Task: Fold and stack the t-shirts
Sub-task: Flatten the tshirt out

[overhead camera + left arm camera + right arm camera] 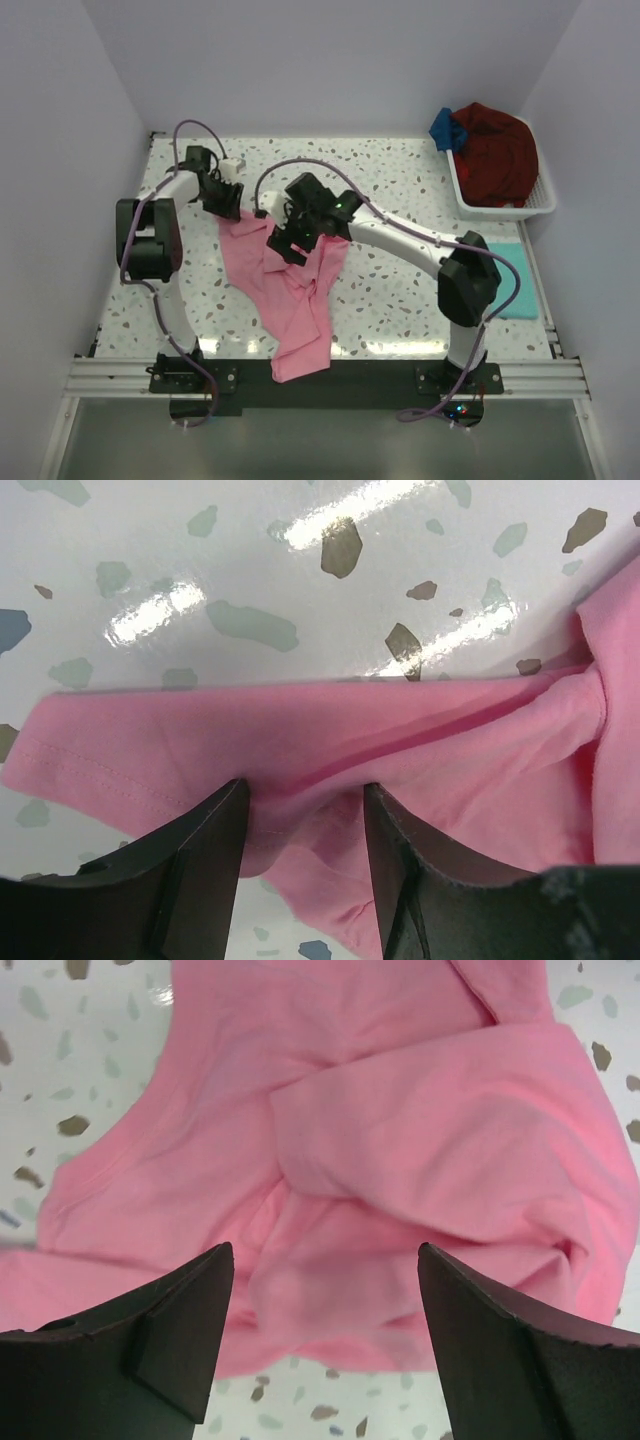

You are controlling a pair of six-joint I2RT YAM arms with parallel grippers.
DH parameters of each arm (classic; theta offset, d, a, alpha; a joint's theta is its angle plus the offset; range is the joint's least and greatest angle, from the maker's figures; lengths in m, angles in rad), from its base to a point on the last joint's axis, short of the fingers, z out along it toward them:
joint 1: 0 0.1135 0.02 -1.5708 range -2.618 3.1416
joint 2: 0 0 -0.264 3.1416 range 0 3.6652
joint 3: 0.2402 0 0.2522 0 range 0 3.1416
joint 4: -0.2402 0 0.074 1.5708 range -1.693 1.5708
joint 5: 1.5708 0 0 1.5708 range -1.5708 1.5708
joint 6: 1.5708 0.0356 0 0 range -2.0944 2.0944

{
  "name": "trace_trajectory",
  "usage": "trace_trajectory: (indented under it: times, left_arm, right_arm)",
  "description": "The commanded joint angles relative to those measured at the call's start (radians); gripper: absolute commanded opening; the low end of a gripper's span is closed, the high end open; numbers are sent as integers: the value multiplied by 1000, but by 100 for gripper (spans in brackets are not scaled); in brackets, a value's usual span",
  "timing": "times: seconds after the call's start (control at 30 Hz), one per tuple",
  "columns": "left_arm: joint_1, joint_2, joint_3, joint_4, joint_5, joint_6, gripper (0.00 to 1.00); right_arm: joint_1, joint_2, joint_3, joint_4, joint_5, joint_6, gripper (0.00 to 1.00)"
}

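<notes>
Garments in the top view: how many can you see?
4. A pink one lies centrally, overhanging the near edge; a teal one at the right edge; a dark red one and a blue one sit in the basket, perhaps hiding more.

You have the t-shirt [290, 300] centred on the table [400, 170], one end over its near edge; basket [540, 205] far right holds garments [495, 155], folded shirt [520, 290] before it.

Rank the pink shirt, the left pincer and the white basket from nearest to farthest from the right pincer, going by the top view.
1. pink shirt: directly under the right pincer, mid-table.
2. left pincer: just to its left, at the shirt's far corner.
3. white basket: far right corner of the table.
</notes>
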Motion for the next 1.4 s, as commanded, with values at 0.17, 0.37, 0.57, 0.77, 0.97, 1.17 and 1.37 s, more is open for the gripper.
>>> trace_trajectory:
  times: [0.17,0.37,0.57,0.77,0.97,1.17,1.37]
  left_arm:
    - [75,-30,-35,-29,125,-73,59]
    - [115,-30,-32,-49,168,-67,59]
    - [135,-33,-31,-52,179,-59,60]
    - [138,-13,-20,-49,182,-61,60]
    - [140,-6,-22,-42,170,-56,60]
    - [141,8,-15,-39,163,-59,59]
    - [143,8,-12,-39,153,-52,59]
  right_arm:
    - [158,185,95,183,246,-116,80]
    - [229,257,100,247,358,-225,71]
    - [241,320,102,264,401,-305,66]
    - [249,348,80,292,433,-368,58]
    - [243,307,39,348,499,-386,42]
    - [180,268,65,321,524,-398,0]
    - [97,213,123,244,438,-346,0]
